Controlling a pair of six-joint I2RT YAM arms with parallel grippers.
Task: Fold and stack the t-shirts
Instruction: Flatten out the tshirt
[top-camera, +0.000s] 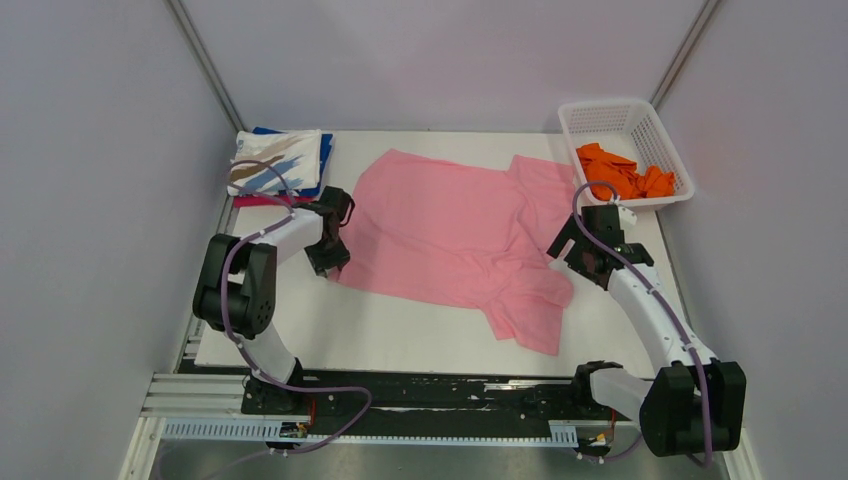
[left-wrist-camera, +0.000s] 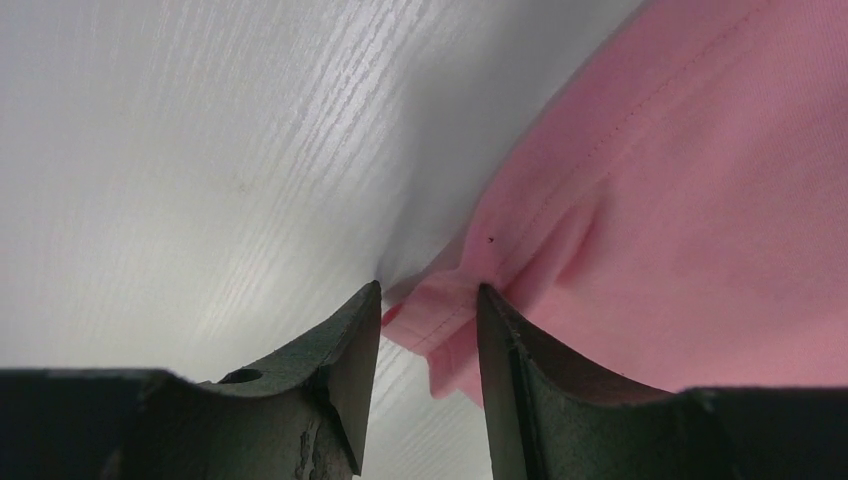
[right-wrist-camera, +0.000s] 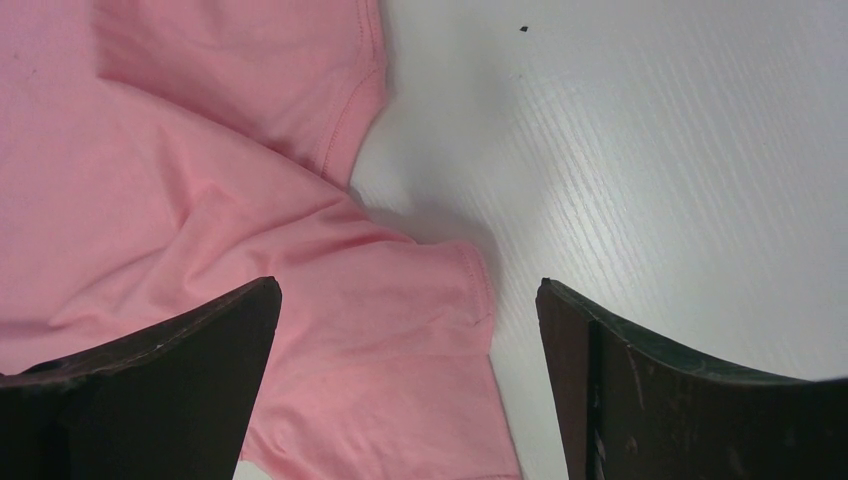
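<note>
Left end effector (left-wrist-camera: 428, 290): half-open astride pink t-shirt (left-wrist-camera: 700, 200) hem.
Right end effector (right-wrist-camera: 408, 285): released.
Risk: hem slips, fold skews.

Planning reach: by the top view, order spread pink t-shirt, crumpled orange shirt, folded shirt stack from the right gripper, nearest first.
1. Pink t-shirt: beneath right gripper.
2. Orange shirt: basket, back right.
3. Folded stack: far-left corner.
</note>
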